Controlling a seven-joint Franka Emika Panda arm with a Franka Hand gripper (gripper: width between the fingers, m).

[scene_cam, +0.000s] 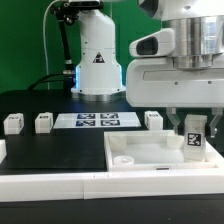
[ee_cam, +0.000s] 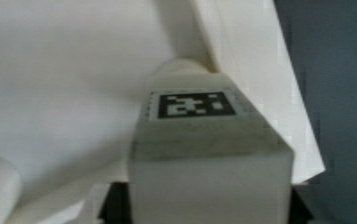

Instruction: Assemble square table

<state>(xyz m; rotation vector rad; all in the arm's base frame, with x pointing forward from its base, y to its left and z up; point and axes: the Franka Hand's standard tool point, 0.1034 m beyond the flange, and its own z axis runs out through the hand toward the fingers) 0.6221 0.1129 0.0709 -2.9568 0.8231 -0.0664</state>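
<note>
My gripper (scene_cam: 193, 127) is shut on a short white leg (scene_cam: 194, 141) with a black-and-white tag, at the exterior view's right. The leg hangs upright over the right corner of the white square tabletop (scene_cam: 140, 158), which lies flat with its raised rim up. In the wrist view the leg (ee_cam: 203, 140) fills the middle and its far end points at the slab's corner beside the rim (ee_cam: 246, 50). Black fingertips (ee_cam: 125, 205) show at both its sides. Whether the leg touches the slab I cannot tell. Three more legs (scene_cam: 13, 124) (scene_cam: 44, 123) (scene_cam: 153, 119) stand on the black table behind.
The marker board (scene_cam: 95, 121) lies flat between the loose legs, in front of the robot's base (scene_cam: 97, 70). A long white border bar (scene_cam: 60, 186) runs along the front edge, and another white piece (scene_cam: 2, 150) sits at the exterior view's left edge.
</note>
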